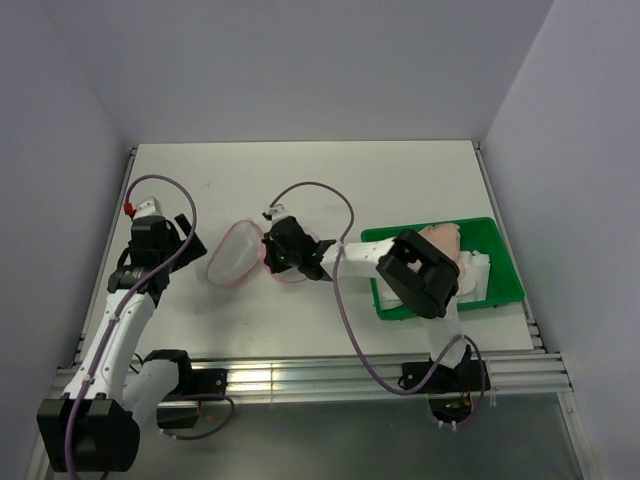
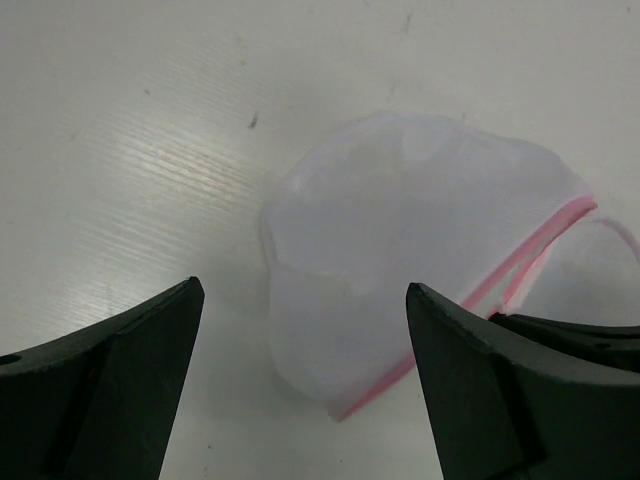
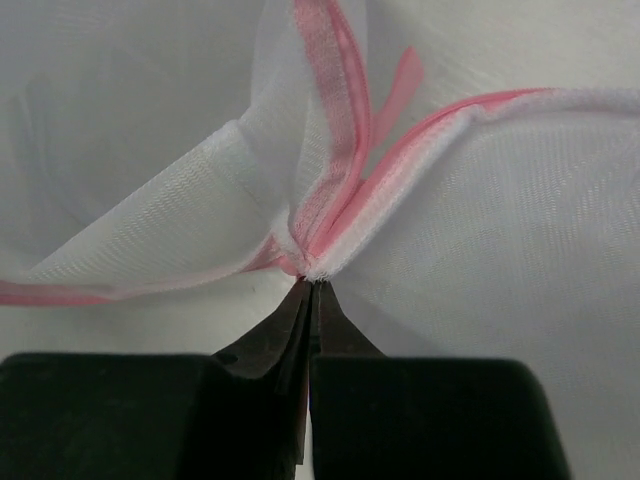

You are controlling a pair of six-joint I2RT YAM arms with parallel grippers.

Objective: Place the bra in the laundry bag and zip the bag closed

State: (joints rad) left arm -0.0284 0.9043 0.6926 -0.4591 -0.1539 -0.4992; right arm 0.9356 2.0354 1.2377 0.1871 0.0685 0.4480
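Observation:
The laundry bag [image 1: 232, 257] lies open at mid-table, two white mesh halves with pink trim. My right gripper [image 1: 270, 256] is shut on the pink trim where the two halves meet; in the right wrist view the closed gripper [image 3: 313, 285] pinches the bag's seam [image 3: 335, 215]. My left gripper [image 1: 194, 240] is open and empty just left of the bag; in the left wrist view the bag's dome [image 2: 400, 260] sits ahead of the gripper [image 2: 300, 290], between the spread fingers. The peach-pink bra [image 1: 442, 240] lies in the green tray [image 1: 440, 306] at the right.
A white object [image 1: 476, 275] sits in the tray beside the bra. The right arm stretches over the tray's left end. White walls close in at the left, back and right. Metal rails run along the near table edge.

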